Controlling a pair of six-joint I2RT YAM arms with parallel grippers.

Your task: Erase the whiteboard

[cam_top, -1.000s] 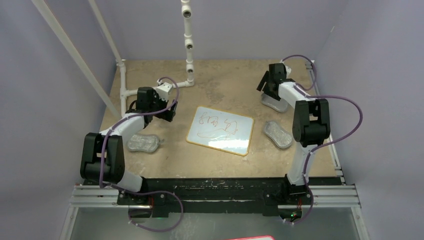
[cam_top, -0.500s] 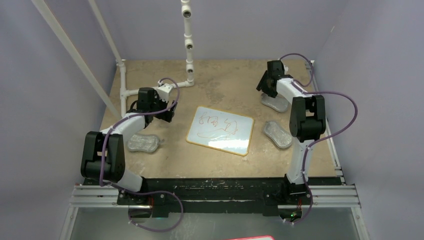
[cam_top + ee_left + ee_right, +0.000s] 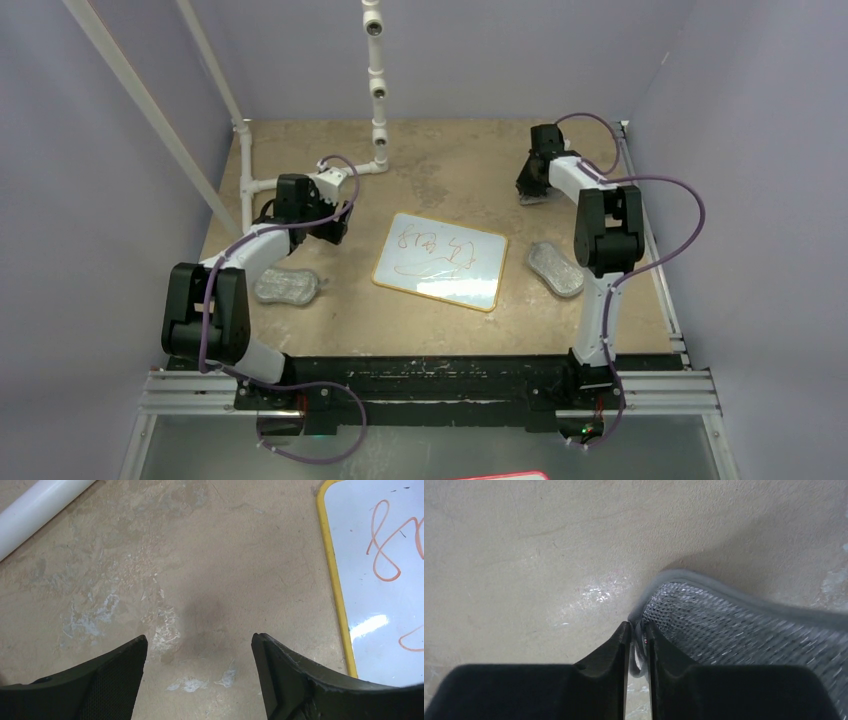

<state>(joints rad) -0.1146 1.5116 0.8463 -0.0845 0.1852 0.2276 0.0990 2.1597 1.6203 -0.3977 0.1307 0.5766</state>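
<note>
As seen from above, shows the right end effector (image 3: pixel 531 188) drawn back and lower at the far right of the tabletop (image 3: pixel 440 160), against a higher, more forward pose a second ago. Covers most of the far pad (image 3: pixel 538 200), which lay plainly bare under the arm back then. Leaves the whiteboard (image 3: pixel 441 261) flat at mid-tabletop as before, red scribbles untouched. Keeps the left end effector (image 3: pixel 335 225) parked just off the board's left edge, hardly shifted. Leaves two spare pads idle, one right of the board (image 3: pixel 556 268), one left (image 3: pixel 287 287).

From the left wrist, looks down on bare tabletop between fingers (image 3: pixel 100 685) set wide apart, holding nothing. Catches the whiteboard's yellow rim and red strokes at frame right (image 3: pixel 385 580), and a white pipe (image 3: pixel 40 510) at top left.

From the right wrist, settles the matter: fingers (image 3: pixel 609 655) together, clamped on the rim of the far pad (image 3: pixel 744 635), mesh face spreading rightward. Cannot tell whether the pad rests on the tabletop or hangs just clear.

Means, as a judgement, wiper secured and erasing not yet begun. Calls next for lifting the pad, carrying it to the board and rubbing over the scribbles. Risks the thin edge grip slipping, or the board sliding unless held.
</note>
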